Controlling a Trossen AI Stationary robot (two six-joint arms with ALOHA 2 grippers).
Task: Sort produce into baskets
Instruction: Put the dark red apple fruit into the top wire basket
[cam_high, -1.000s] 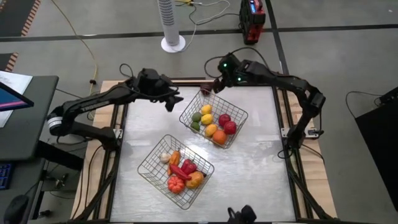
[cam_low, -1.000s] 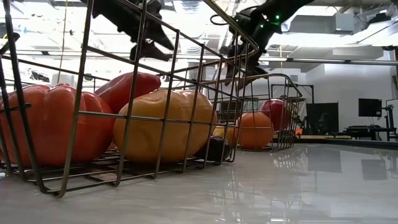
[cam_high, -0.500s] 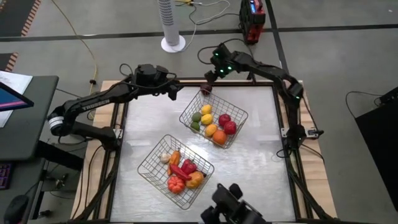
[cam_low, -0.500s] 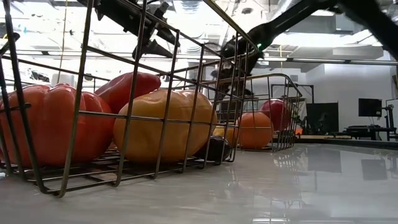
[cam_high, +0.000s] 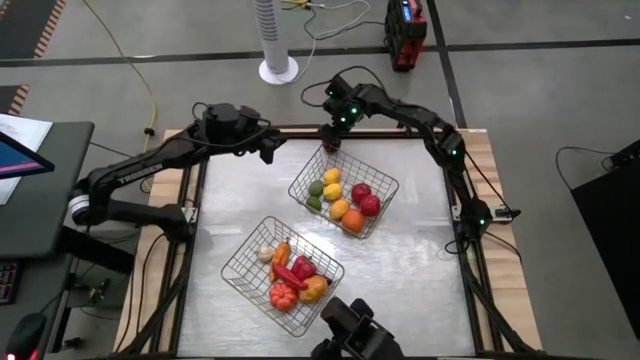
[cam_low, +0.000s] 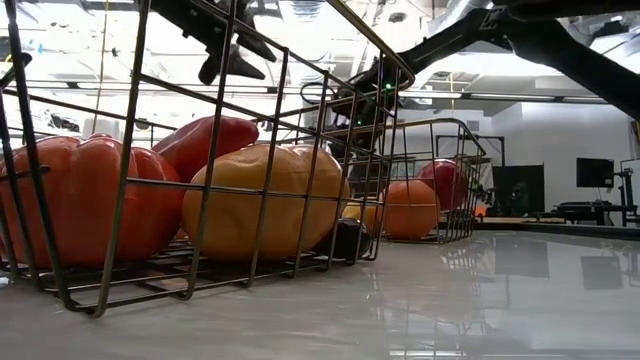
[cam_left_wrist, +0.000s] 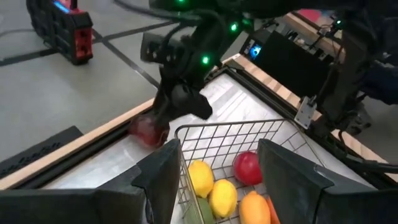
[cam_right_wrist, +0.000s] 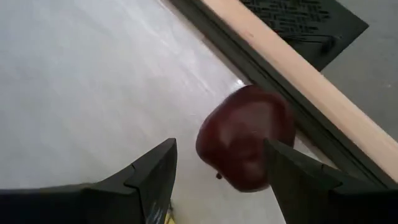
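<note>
While its fingers are standing spread apart, the right gripper (cam_right_wrist: 217, 180) is hovering over a dark red fruit (cam_right_wrist: 245, 137) lying on the table (cam_high: 410, 240) by the far edge, just outside the far basket (cam_high: 343, 190). Beside it, the left gripper (cam_high: 272, 147) is hanging open over the table's far left. Nearer the front, the second basket (cam_high: 283, 273) is holding more produce.

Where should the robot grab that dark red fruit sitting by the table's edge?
Probably around its round middle, from above. The dark red fruit lies on the table beside the frame, outside the basket. The open right gripper already hangs over it, fingers either side.
</note>
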